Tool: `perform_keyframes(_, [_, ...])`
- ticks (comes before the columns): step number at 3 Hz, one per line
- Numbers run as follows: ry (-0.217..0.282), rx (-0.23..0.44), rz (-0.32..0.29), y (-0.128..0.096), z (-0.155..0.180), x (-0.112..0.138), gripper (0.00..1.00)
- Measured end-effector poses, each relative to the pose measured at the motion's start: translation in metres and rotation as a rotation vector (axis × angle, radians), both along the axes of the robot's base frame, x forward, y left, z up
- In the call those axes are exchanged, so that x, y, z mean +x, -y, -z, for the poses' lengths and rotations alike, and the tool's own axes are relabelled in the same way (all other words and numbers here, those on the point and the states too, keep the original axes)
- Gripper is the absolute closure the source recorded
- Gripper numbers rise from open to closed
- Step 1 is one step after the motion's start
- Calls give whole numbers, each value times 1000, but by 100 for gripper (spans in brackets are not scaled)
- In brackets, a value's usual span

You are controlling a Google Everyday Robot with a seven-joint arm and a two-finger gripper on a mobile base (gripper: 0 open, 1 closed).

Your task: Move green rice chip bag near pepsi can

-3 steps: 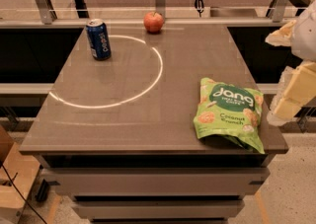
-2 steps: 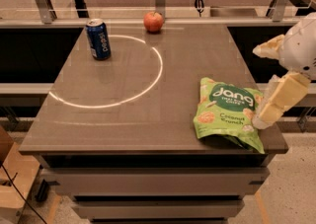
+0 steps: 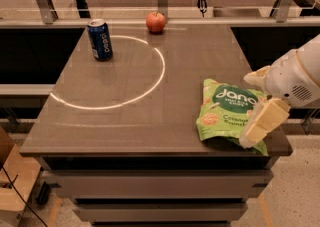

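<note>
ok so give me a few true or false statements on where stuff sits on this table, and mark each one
1. The pepsi can stands upright at the table's far left. True.
2. The green rice chip bag lies beside the can. False: it lies at the near right corner, well apart from it.
3. The red apple sits at the far edge. True.
4. The gripper hovers over the can. False: it is at the bag's right edge.

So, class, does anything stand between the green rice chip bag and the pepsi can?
Nothing visible. Bare tabletop runs from the green rice chip bag to the pepsi can; the red apple sits off that line. The hand is at the bag's right edge.
</note>
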State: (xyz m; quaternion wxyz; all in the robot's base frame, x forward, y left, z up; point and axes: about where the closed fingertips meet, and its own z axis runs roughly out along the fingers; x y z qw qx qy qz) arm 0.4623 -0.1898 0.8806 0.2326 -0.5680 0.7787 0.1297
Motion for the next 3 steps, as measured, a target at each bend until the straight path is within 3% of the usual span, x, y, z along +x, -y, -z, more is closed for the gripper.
perform_keyframes(1, [-46, -6, 12, -3, 22, -7, 0])
perform_keyframes(3, [-70, 23, 33, 0, 37, -8, 42])
